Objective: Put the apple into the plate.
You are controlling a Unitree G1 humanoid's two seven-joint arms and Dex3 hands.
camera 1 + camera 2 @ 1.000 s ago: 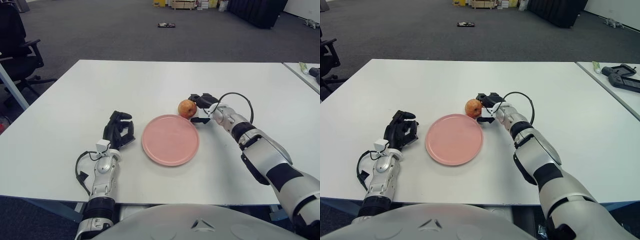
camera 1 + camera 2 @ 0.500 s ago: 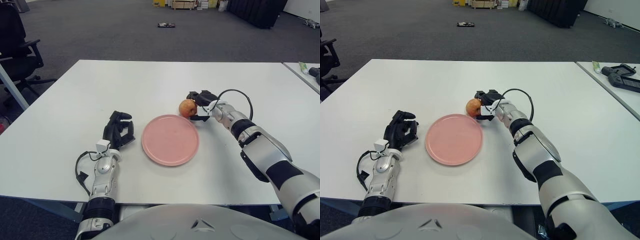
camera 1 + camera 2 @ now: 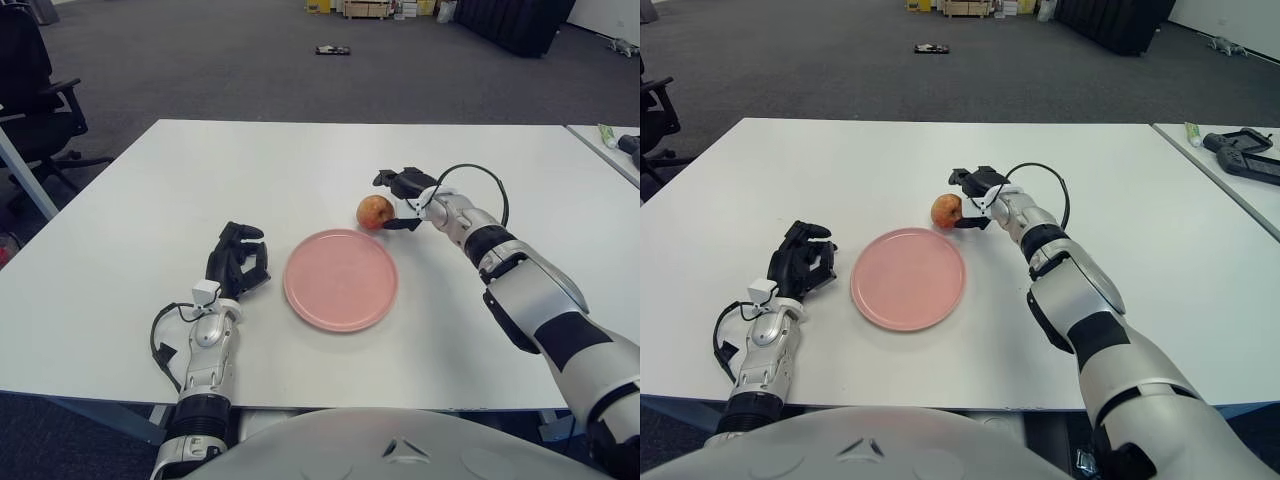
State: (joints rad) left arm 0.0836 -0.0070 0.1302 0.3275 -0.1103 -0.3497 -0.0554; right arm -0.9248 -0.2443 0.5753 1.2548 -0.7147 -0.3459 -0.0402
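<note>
A red-yellow apple [image 3: 375,211] sits on the white table [image 3: 200,170], just beyond the far right rim of the pink plate [image 3: 340,279], which holds nothing. My right hand [image 3: 399,201] is at the apple's right side. Its fingers [image 3: 388,180] are spread above and below the apple's right flank, close to or touching it, not closed around it. It also shows in the right eye view [image 3: 970,201]. My left hand [image 3: 238,260] rests on the table left of the plate, with its fingers curled and holding nothing.
A second table at the far right edge carries a dark device [image 3: 1243,154] and a small tube [image 3: 1192,133]. An office chair [image 3: 30,85] stands off the table's far left corner. A small object [image 3: 332,50] lies on the floor beyond.
My right hand has risen a little and its fingers have spread wider beside the apple. The apple has shifted slightly away from the plate. My left hand has not moved.
</note>
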